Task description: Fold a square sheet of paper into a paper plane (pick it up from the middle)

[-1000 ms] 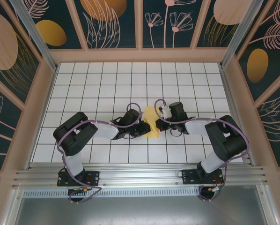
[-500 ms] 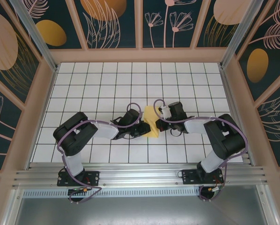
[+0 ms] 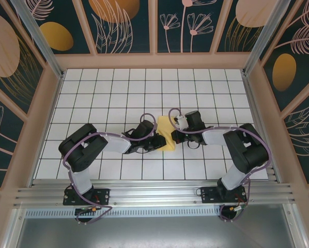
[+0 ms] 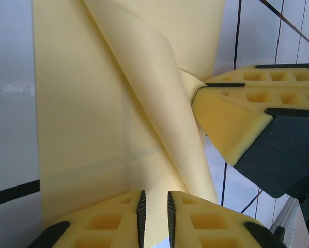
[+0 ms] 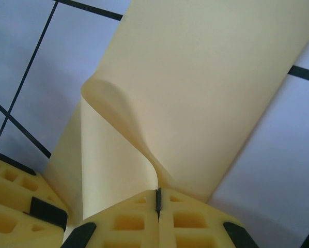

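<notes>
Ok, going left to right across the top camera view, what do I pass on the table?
In order: left arm's elbow → left gripper → yellow sheet of paper → right gripper → right arm's elbow.

From above, my wrists cover part of the square sheet of paper (image 3: 167,136), and how my fingertips meet it is too small to tell. At my left wrist the sheet runs off the top edge, and the bottom edge crops my left pincer (image 4: 155,195). The bottom edge likewise crops my right pincer (image 5: 157,192), and the pinched paper edge is buried between its pads.
</notes>
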Tool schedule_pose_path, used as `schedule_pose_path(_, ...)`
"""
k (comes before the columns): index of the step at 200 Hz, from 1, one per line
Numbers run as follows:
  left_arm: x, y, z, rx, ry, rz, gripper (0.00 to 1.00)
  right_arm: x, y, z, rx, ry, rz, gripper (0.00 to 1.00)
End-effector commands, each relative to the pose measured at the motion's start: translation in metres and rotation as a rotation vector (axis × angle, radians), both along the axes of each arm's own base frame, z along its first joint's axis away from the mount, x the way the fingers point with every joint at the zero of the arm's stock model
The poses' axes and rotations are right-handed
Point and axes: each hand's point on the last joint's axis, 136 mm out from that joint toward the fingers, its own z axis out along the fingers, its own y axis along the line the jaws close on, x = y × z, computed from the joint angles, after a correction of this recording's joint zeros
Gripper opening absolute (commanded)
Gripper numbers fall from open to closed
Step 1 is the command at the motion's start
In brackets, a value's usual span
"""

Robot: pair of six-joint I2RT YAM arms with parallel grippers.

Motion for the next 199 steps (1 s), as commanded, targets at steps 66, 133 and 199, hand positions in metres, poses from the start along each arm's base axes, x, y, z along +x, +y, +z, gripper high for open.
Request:
schedule_pose_path(66, 0.011, 0.007, 0.027, 0.037, -0.066, 0.039, 0.3, 0.0, -0.002, -0.009, -0.023, 0.025, 0.01, 0.05)
schedule_pose_path(133, 0.057, 0.0, 0.074, -0.128, -0.121, 0.204, 0.32, -0.001, -0.003, -0.013, -0.021, 0.039, 0.008, 0.05)
schedule_pose_path(199, 0.074, -0.03, 0.057, -0.192, -0.05, 0.179, 0.32, -0.001, -0.003, -0.013, -0.02, 0.037, 0.006, 0.04)
